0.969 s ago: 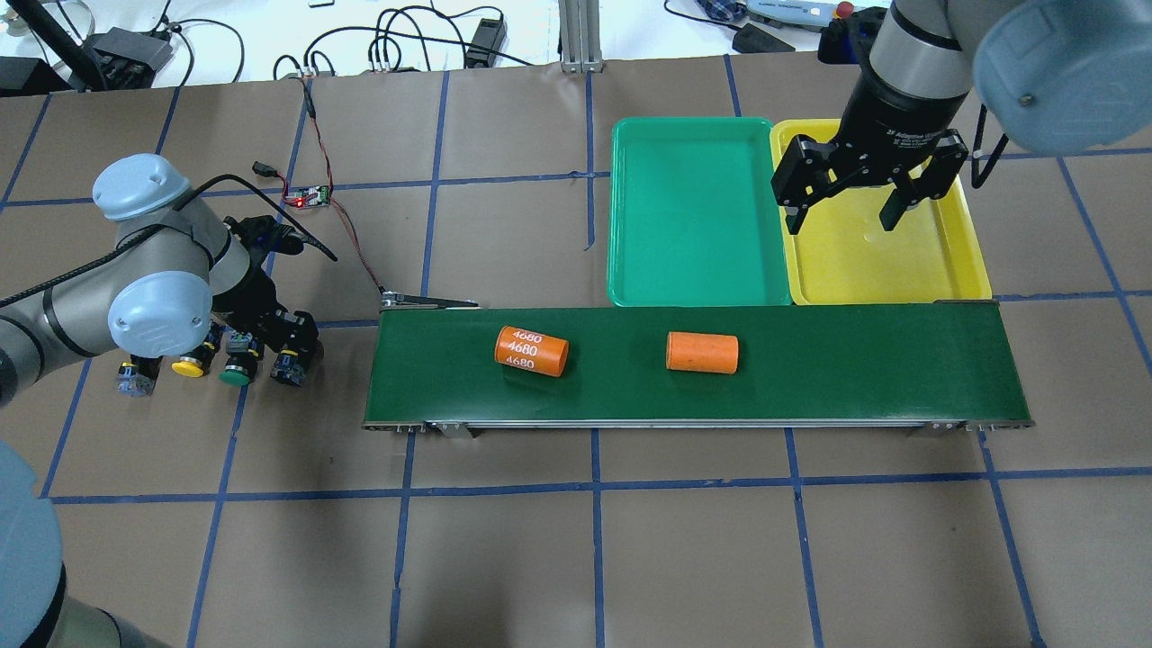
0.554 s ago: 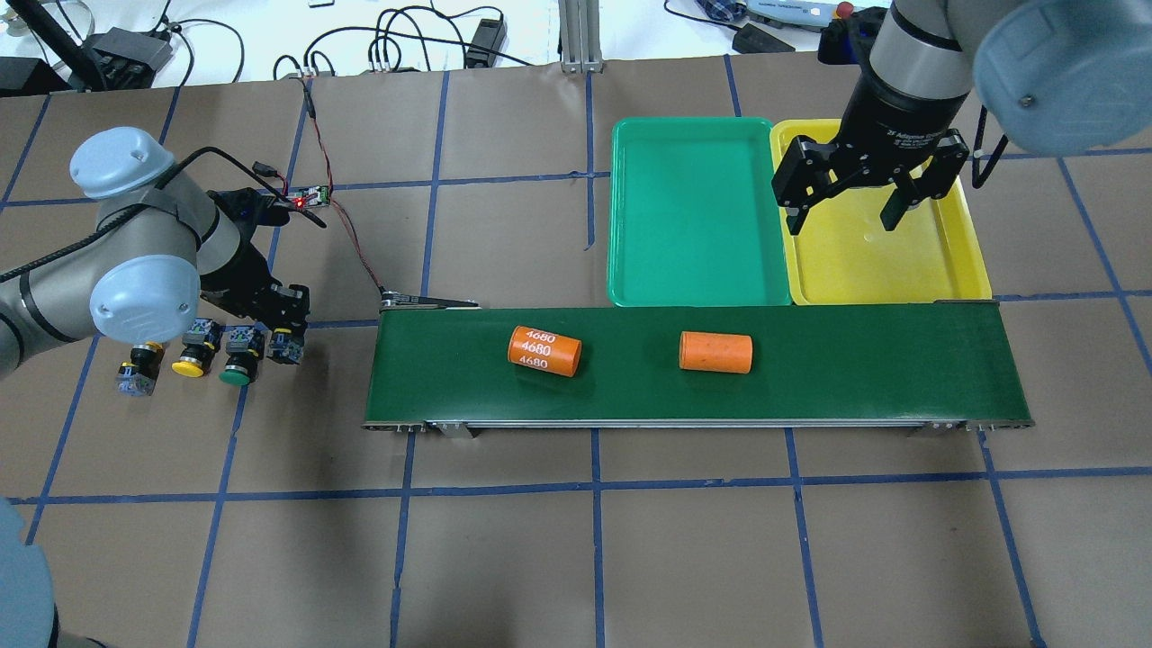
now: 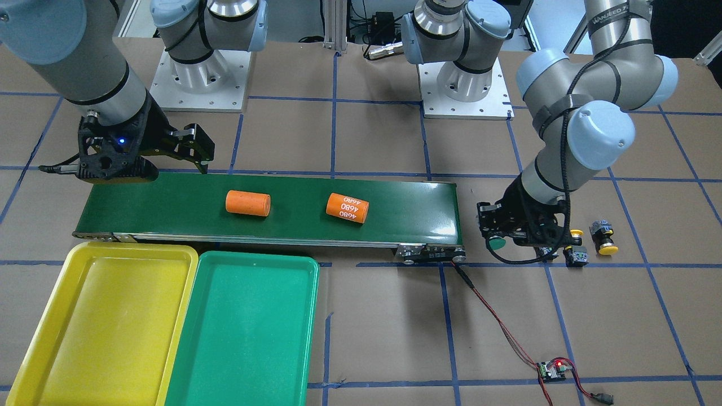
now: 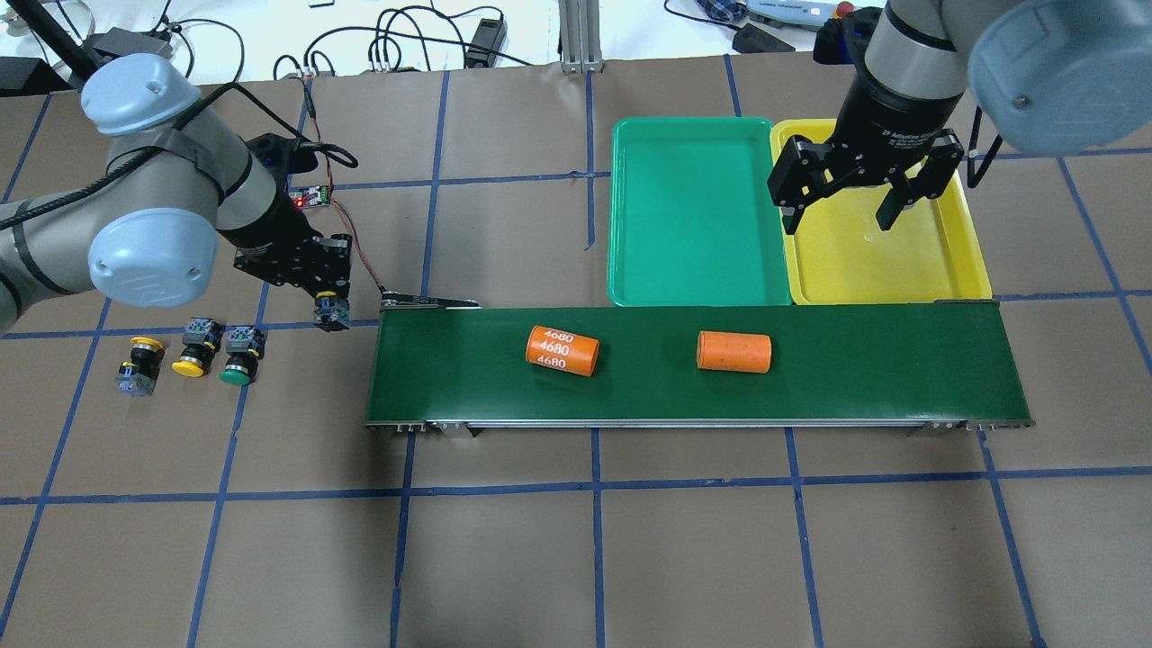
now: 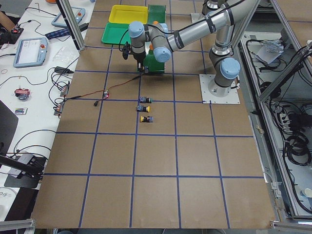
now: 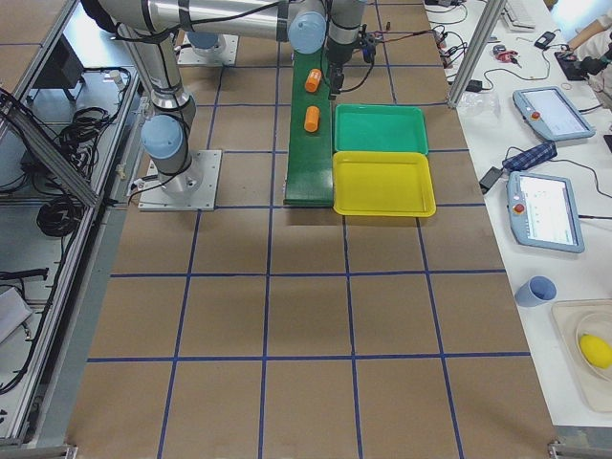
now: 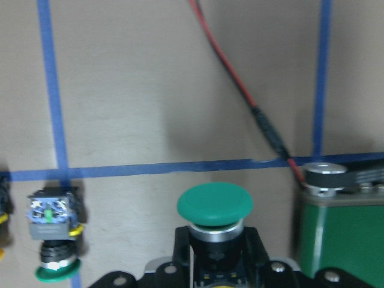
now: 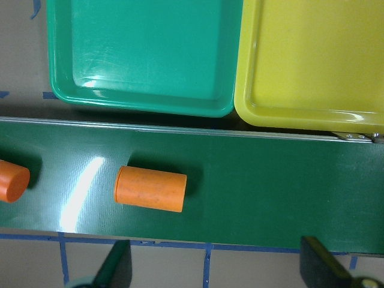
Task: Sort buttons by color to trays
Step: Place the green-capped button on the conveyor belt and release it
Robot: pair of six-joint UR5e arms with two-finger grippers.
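My left gripper is shut on a green-capped button, held above the table just left of the belt's end. Three more buttons lie in a row further left: two yellow and one green. The green tray and the yellow tray sit side by side behind the belt, both with nothing in them. My right gripper hangs open over the yellow tray's left part, holding nothing.
A long dark-green conveyor belt carries an orange cylinder marked 4680 and a plain orange cylinder. A red-black wire runs from the belt's left end to a small circuit board.
My left gripper has lifted a green button out of the row and carried it up and right toward the belt's end. Both orange cylinders have drifted right. The right gripper barely moved.
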